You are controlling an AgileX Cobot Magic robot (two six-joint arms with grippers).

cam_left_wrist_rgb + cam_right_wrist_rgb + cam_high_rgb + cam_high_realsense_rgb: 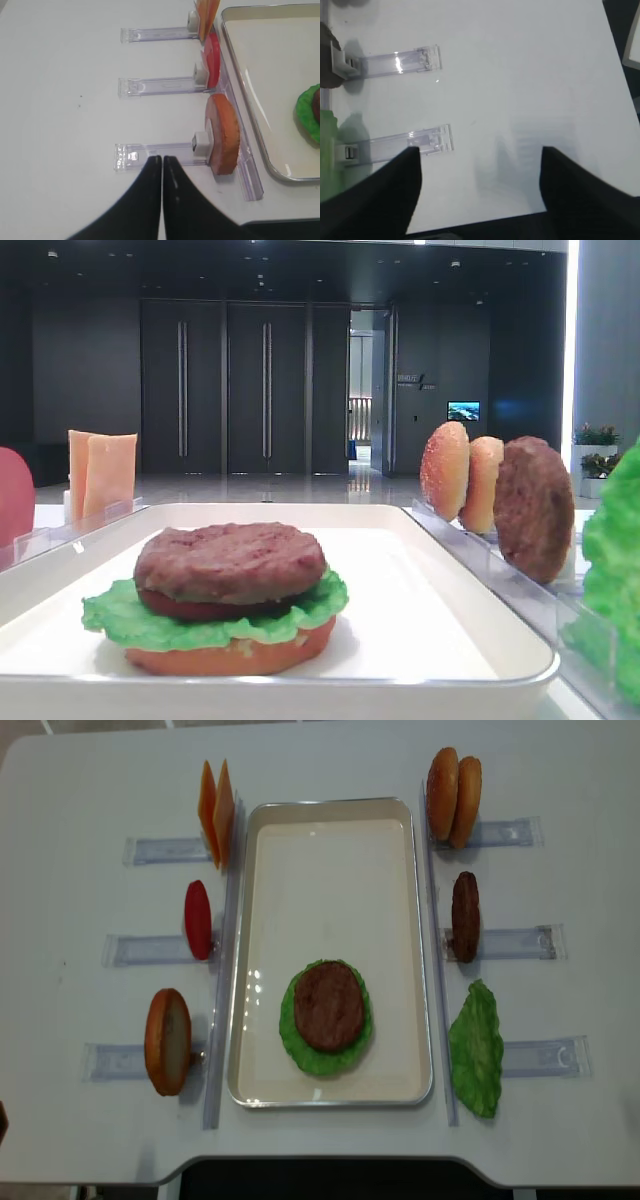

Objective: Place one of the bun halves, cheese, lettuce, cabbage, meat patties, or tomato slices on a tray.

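Left gripper point(162, 161): fingers clenched together, empty, over the white table point(60, 100). Right gripper point(480, 172): fingers spread wide, grasping nothing. Glossy white tray point(330, 840) carries a stack: speckled bun half, ruffled green lettuce point(292, 1025), red tomato slice, grainy brown meat patty point(328, 1006) on top.

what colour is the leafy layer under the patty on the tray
Bright green lettuce, ruffled at the edges; it shows best in the low exterior high view.
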